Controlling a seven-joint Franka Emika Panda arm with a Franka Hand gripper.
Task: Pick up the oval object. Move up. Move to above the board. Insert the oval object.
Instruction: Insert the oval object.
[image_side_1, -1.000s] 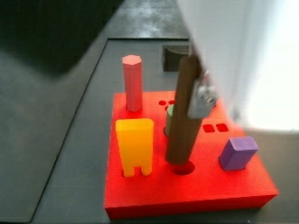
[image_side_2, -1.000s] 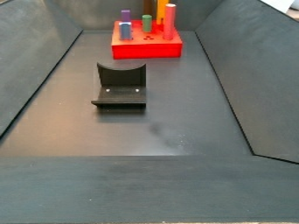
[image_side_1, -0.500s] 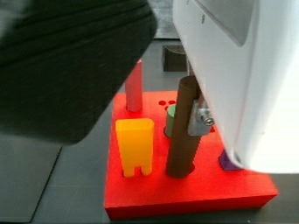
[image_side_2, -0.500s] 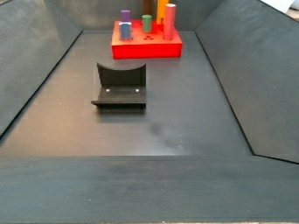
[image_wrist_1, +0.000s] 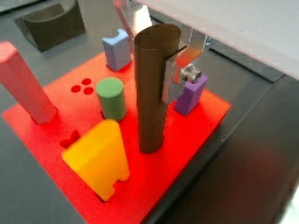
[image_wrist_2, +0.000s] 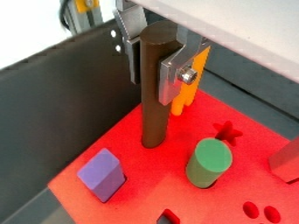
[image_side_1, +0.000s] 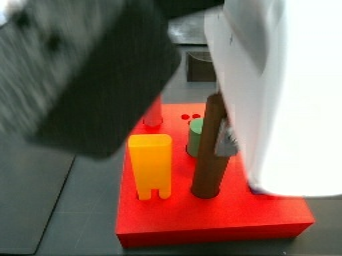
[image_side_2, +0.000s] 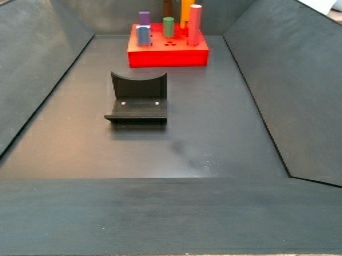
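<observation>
The oval object (image_wrist_1: 155, 87), a tall dark-brown peg, stands upright with its foot in the red board (image_wrist_1: 187, 140). In both wrist views my gripper (image_wrist_1: 158, 48) is shut on the oval object near its top. One silver finger plate (image_wrist_1: 187, 66) lies flat against its side, and the opposite finger (image_wrist_2: 128, 48) presses the far side. The other wrist view shows the oval object (image_wrist_2: 156, 87) and gripper (image_wrist_2: 153, 57) the same way. In a side view the oval object (image_side_1: 210, 150) rises from the board (image_side_1: 214, 215) beside the gripper (image_side_1: 218, 135).
On the board stand a yellow peg (image_wrist_1: 100, 157), green cylinder (image_wrist_1: 110, 96), purple block (image_wrist_1: 187, 92), blue peg (image_wrist_1: 117, 48) and salmon hexagonal post (image_wrist_1: 26, 83). The fixture (image_side_2: 138, 97) sits mid-floor before the board (image_side_2: 167, 52). Grey walls enclose the floor.
The gripper has come down with the oval object, whose top now sits lower and whose foot is deeper in the board. The arm fills more of the side view.
</observation>
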